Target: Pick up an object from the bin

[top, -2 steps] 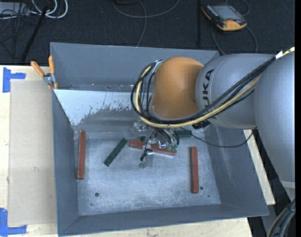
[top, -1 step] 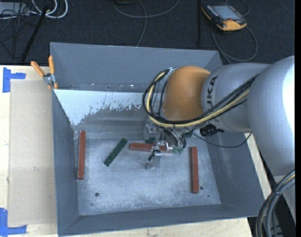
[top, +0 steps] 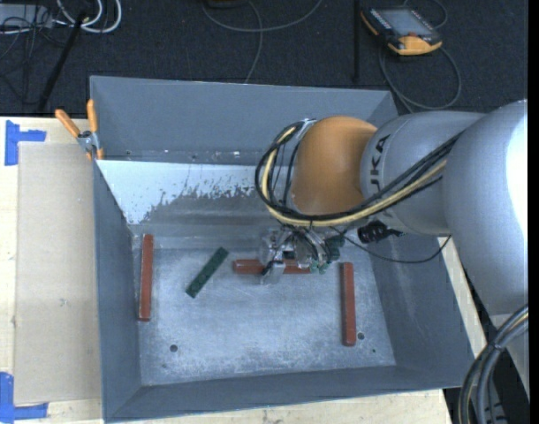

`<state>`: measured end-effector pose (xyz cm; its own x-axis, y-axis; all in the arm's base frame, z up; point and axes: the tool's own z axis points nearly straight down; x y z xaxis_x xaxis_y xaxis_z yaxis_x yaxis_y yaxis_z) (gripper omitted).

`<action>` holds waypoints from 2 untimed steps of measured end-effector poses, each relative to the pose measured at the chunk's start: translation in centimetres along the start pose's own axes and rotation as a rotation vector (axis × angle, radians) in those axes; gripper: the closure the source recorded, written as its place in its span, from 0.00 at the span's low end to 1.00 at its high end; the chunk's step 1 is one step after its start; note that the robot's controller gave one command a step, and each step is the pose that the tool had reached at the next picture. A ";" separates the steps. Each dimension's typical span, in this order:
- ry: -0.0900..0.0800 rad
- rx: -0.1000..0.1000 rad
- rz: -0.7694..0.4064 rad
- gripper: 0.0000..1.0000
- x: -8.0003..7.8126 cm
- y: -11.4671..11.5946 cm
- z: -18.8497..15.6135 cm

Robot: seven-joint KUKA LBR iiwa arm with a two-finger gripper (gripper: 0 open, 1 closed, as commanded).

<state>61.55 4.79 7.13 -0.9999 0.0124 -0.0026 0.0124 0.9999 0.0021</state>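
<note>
My gripper [top: 271, 270] is down at the bin floor near the back middle, right over a short reddish-brown bar [top: 246, 267] that lies flat; the bar's left end pokes out from under the fingertips and its right end shows by the wrist. The fingers sit at this bar, one tip touching it. A dark green flat strip [top: 207, 273] lies tilted just left of the bar, apart from the gripper.
A long reddish-brown stick [top: 146, 278] lies along the left side of the floor. Another such stick [top: 348, 305] lies along the right side, below and right of the gripper. The arm and its orange cover hang over the back right.
</note>
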 end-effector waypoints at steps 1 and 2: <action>-0.001 0.001 -0.187 1.00 -0.7 -1.9 0.0; 0.000 0.001 -0.394 1.00 1.9 2.0 0.0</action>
<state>59.67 6.76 7.11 -0.9281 -0.3723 -0.0030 -0.3723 0.9281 0.0002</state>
